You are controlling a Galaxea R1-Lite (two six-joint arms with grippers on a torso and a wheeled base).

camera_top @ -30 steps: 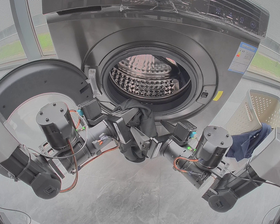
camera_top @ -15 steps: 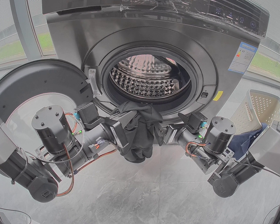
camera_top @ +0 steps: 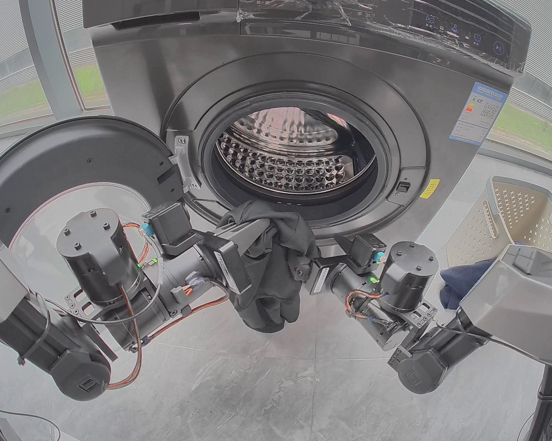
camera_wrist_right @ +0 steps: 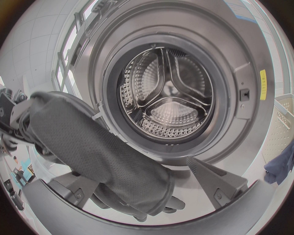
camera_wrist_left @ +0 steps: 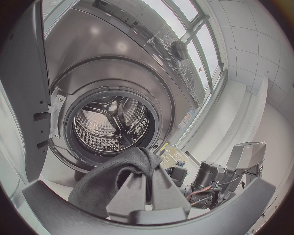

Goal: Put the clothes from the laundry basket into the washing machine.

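The round door [camera_top: 74,154] of the washing machine [camera_top: 287,62] stands swung open at the far left, hinged on the left side of the opening. Just to its right, the left hand [camera_wrist_left: 149,180] is pressed together on a dark grey garment [camera_top: 272,268], pinching a fold of the cloth between its fingers [camera_wrist_left: 167,192]. The garment is in the air just in front of the lower lip of the machine's opening, outside the drum. Most of it hangs down in a bunch below the hand, above the grey tiled floor [camera_top: 277,387]. Behind and above it, the steel drum [camera_top: 293,150] shows bare perforated walls.

Right of the garment, the right hand [camera_top: 299,267] sits just beside the hanging cloth with its fingers spread. In the right wrist view the cloth lies across one finger and into the gap, while the other finger [camera_wrist_right: 214,180] stands free.

Further right, a dark blue garment [camera_top: 463,281] hangs over the near edge of the pale laundry basket [camera_top: 501,183], which stands on the floor beside the machine's right front corner.
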